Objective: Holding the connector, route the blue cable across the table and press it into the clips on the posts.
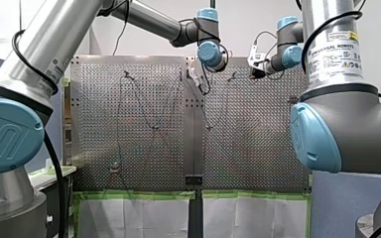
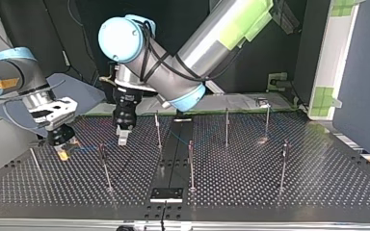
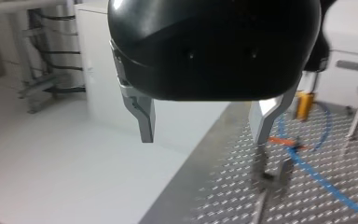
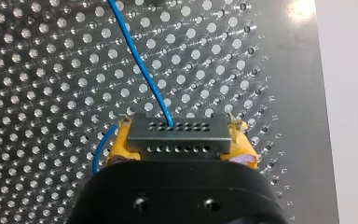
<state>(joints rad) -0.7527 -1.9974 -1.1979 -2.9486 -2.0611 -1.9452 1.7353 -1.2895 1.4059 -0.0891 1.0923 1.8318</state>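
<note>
My right gripper (image 4: 179,142) is clamped on the connector (image 4: 177,133), yellow pads on both sides. From it the blue cable (image 4: 142,65) runs ahead over the table (image 4: 37,70). My left gripper (image 3: 205,123) is spread wide, nothing btwn its fingers. A post (image 3: 270,179) w/ clip stands just under one finger, cable lying beyond.

Green tape (image 1: 134,195) borders white sheets (image 1: 131,218) (two, side by side); white cabinet (image 3: 97,93) in background.
</note>
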